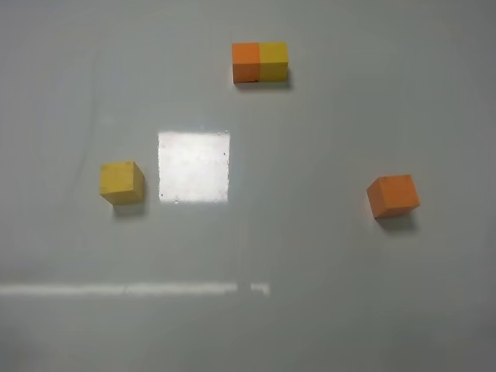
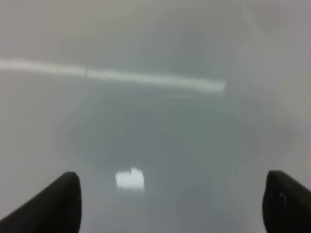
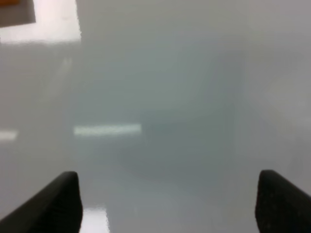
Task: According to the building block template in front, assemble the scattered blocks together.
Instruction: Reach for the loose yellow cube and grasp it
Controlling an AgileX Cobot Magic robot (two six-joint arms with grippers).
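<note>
- The left gripper (image 2: 170, 204) is hovering over the table (image 2: 170, 136), jaws wide, empty
- The right gripper (image 3: 167, 201) is hovering likewise, gaping, empty
- The yellow cube (image 1: 122, 182) is lying below-left of the building block template (image 1: 260, 62), the orange cube (image 1: 393, 195) below-right

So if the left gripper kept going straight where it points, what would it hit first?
Most likely just the bare table. Ahead of the open left gripper, its camera shows only grey surface and glare; blur leaves depth unclear.
</note>
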